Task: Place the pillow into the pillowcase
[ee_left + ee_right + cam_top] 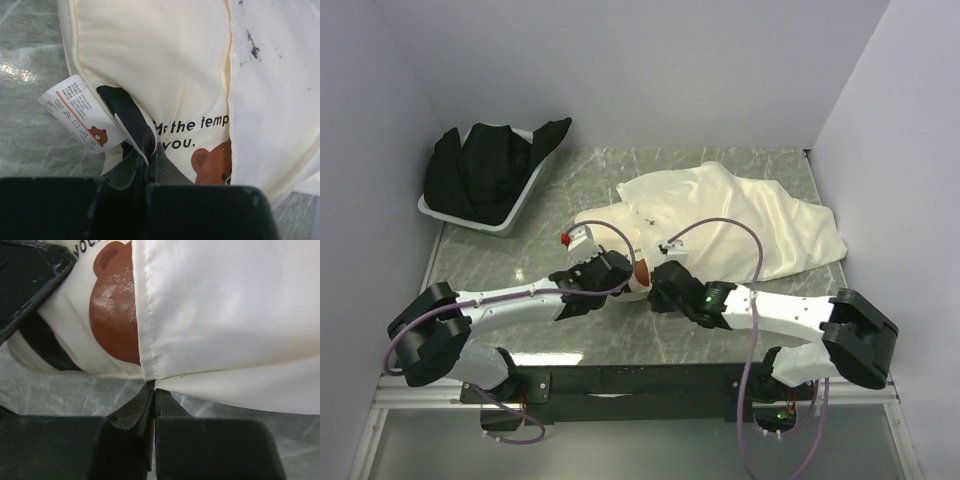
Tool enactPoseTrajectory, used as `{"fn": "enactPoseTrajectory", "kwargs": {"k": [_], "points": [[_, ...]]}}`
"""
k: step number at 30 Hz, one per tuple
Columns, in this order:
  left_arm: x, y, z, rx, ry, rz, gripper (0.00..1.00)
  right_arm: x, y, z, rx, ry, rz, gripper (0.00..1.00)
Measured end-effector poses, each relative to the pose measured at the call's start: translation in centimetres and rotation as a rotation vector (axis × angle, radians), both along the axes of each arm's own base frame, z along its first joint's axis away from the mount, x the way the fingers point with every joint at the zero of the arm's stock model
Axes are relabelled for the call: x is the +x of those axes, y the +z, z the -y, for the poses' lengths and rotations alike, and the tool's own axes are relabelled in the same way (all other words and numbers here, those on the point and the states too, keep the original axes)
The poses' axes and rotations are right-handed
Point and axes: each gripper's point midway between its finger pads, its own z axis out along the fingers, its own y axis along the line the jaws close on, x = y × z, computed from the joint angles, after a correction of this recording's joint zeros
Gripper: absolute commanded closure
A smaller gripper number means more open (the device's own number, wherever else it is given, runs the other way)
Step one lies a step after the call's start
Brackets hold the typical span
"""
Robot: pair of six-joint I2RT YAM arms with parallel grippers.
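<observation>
The pillow [603,228] lies mid-table, its right part inside the pillowcase [750,225] and its left end [212,162] sticking out to the left. The pillowcase hem [235,100] runs across the pillow beside the black lettering. My left gripper [152,150] [618,274] is shut on the pillow's near edge, at a black tab [125,112] next to the care label [80,112]. My right gripper [154,386] [658,272] is shut with its tips pinching the lower corner of the pillowcase hem [150,371], just beside the bear [115,315].
A white bin [512,222] holding bundled black cloth [485,175] stands at the back left. White walls close in the marble table [590,345] on three sides. The two grippers sit almost side by side.
</observation>
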Motion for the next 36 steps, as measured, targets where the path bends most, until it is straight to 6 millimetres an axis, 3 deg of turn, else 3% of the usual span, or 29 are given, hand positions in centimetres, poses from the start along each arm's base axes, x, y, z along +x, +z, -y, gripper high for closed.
{"fn": "enactPoseTrajectory", "kwargs": {"k": [3, 10, 13, 14, 16, 17, 19, 22, 26, 29, 33, 36], "points": [[0.0, 0.5, 0.2, -0.02, -0.006, 0.015, 0.97, -0.3, 1.6, 0.9, -0.005, 0.01, 0.015, 1.0], [0.5, 2.0, 0.7, -0.028, -0.026, 0.061, 0.92, 0.3, 7.8, 1.1, 0.004, 0.036, 0.075, 1.0], [1.0, 2.7, 1.3, -0.016, -0.04, 0.074, 0.75, 0.3, 9.7, 1.2, -0.004, 0.049, 0.086, 1.0], [1.3, 3.1, 1.5, -0.005, -0.046, 0.079, 0.57, 0.3, 10.5, 1.3, -0.01, 0.053, 0.092, 1.0], [1.9, 4.2, 1.7, 0.017, -0.06, 0.097, 0.42, 0.6, 12.7, 1.3, -0.016, 0.06, 0.113, 1.0], [2.2, 5.0, 1.8, 0.029, -0.063, 0.111, 0.28, 0.8, 14.0, 1.3, -0.013, 0.062, 0.13, 1.0], [2.9, 7.1, 1.9, 0.04, -0.067, 0.153, 0.16, 1.3, 17.6, 1.1, 0.01, 0.071, 0.174, 1.0], [3.1, 10.7, 1.5, 0.027, -0.076, 0.223, 0.06, 2.0, 24.3, 0.7, 0.073, 0.086, 0.267, 1.0], [2.2, 15.7, -0.8, -0.001, -0.061, 0.322, 0.01, 2.7, 32.2, 0.5, 0.161, 0.097, 0.376, 1.0], [1.1, 19.3, -3.3, -0.033, -0.033, 0.39, 0.01, 3.5, 36.4, 0.7, 0.199, 0.099, 0.429, 1.0], [-0.6, 21.8, -6.0, -0.094, -0.013, 0.452, 0.01, 5.1, 39.2, 0.5, 0.218, 0.117, 0.45, 1.0], [-1.5, 21.3, -7.5, -0.107, -0.002, 0.458, 0.01, 6.7, 39.1, -0.6, 0.215, 0.156, 0.412, 1.0]]}}
